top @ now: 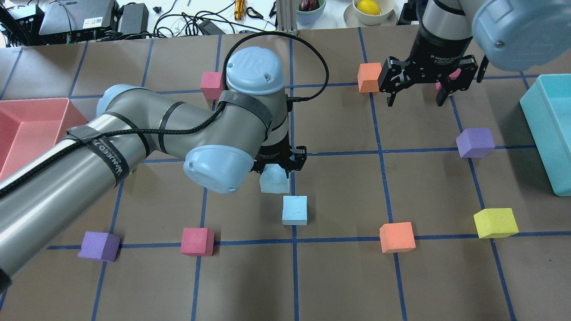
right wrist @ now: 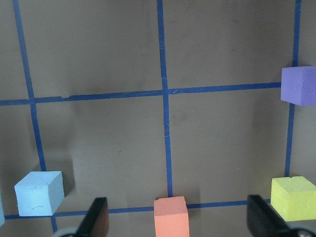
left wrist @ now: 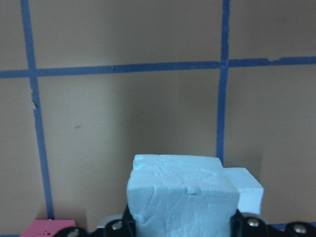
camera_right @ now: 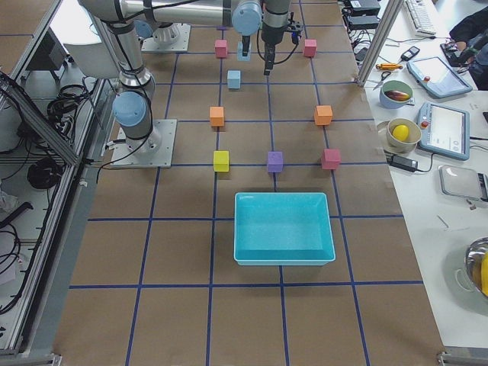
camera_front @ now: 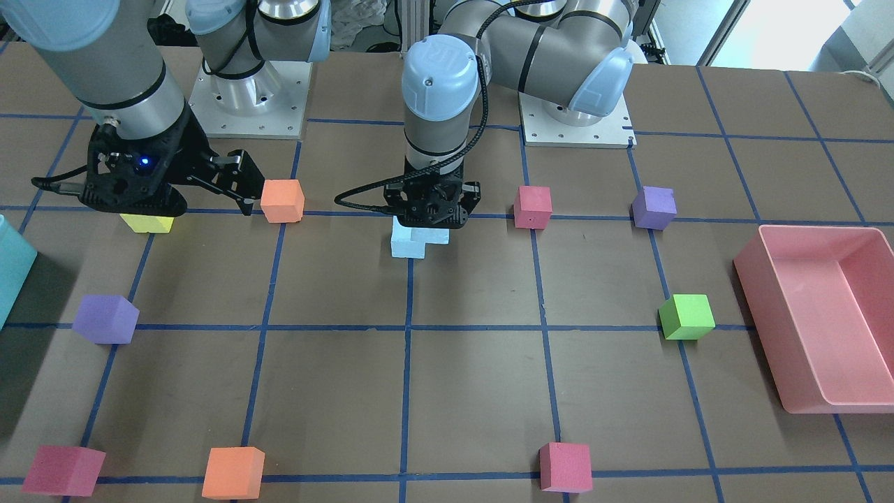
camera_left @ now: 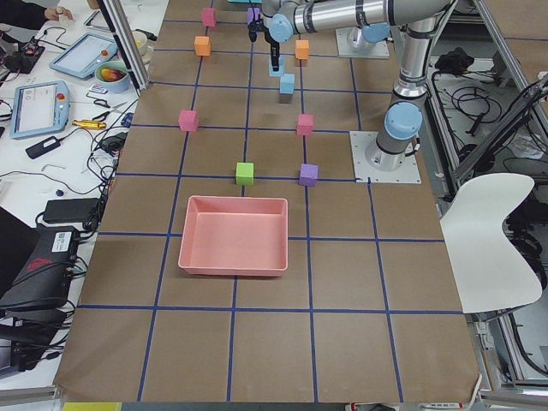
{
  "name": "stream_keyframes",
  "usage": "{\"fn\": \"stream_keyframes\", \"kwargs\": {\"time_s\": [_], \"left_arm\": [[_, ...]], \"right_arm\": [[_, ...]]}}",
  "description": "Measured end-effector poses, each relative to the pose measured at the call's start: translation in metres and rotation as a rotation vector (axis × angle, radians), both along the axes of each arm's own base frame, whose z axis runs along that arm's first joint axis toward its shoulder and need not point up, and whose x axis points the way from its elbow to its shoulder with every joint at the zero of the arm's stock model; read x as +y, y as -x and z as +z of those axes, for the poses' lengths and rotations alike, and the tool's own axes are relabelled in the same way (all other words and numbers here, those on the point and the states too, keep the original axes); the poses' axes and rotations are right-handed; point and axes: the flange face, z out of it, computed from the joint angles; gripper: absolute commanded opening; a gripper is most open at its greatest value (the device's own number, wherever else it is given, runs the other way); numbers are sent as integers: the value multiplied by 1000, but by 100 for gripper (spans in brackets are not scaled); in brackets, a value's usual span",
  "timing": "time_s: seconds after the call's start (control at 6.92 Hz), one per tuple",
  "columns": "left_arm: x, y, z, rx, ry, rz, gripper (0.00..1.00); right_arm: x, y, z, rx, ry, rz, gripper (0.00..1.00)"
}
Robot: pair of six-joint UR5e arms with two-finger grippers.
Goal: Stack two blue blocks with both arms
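**One blue block gripped, one lying on the table**

A pale, scuffed blue block (top: 273, 180) is clamped upright between the fingers of the left gripper (top: 275, 167) near the table's middle. The second blue block (top: 295, 210) is seen flat on the table just beside it, not touching, on the robot's side. The right gripper (top: 417, 96) is held spread wide and empty, well apart.

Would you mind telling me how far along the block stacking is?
Done: the left fingers grip one blue block. In hand: it hangs beside the second blue block, which sits on the table. Left: setting it on top and releasing. The right fingers are open and empty.
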Motion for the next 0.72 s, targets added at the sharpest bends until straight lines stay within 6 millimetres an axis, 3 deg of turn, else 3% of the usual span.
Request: {"fn": "stream_keyframes", "kwargs": {"time_s": [0.29,0.72], "left_arm": [[20,10,-26,8,10,-7,0],[27,12,-44,34,36,38,0]], "right_arm": [[14,1,11,-2,3,-2,100],[29,3,24,5,16,2,100]]}}
